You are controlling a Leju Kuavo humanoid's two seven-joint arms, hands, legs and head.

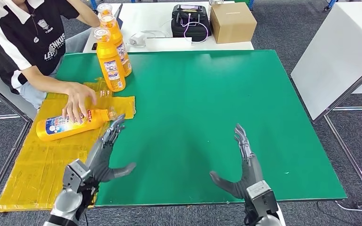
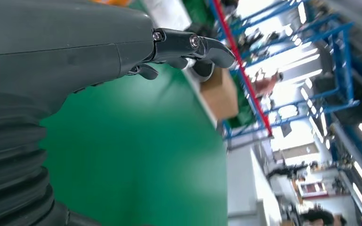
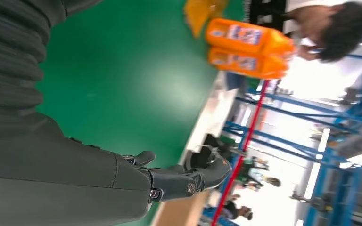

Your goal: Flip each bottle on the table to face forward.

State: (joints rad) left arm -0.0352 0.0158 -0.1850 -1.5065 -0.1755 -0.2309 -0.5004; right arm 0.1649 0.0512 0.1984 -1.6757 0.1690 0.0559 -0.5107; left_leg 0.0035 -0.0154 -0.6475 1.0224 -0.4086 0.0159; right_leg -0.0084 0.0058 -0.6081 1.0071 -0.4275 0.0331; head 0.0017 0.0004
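An orange bottle (image 1: 68, 124) lies on its side on the yellow mat (image 1: 42, 165) at the table's left, its cap pointing right. A person's hand (image 1: 78, 101) rests on it. Three more orange bottles stand upright at the far left of the green table (image 1: 202, 103): the nearer one (image 1: 110, 60) and two behind it (image 1: 118, 43); they also appear as upright bottles (image 3: 247, 47). My left hand (image 1: 104, 153) is open, fingers stretched toward the lying bottle's cap, high above it. My right hand (image 1: 242, 165) is open above the table's near right part, holding nothing.
A white table behind holds a cardboard box (image 1: 232, 21), a black case (image 1: 190, 21) and cables. Another white table (image 1: 339, 52) stands at the right. The person sits at the far left corner.
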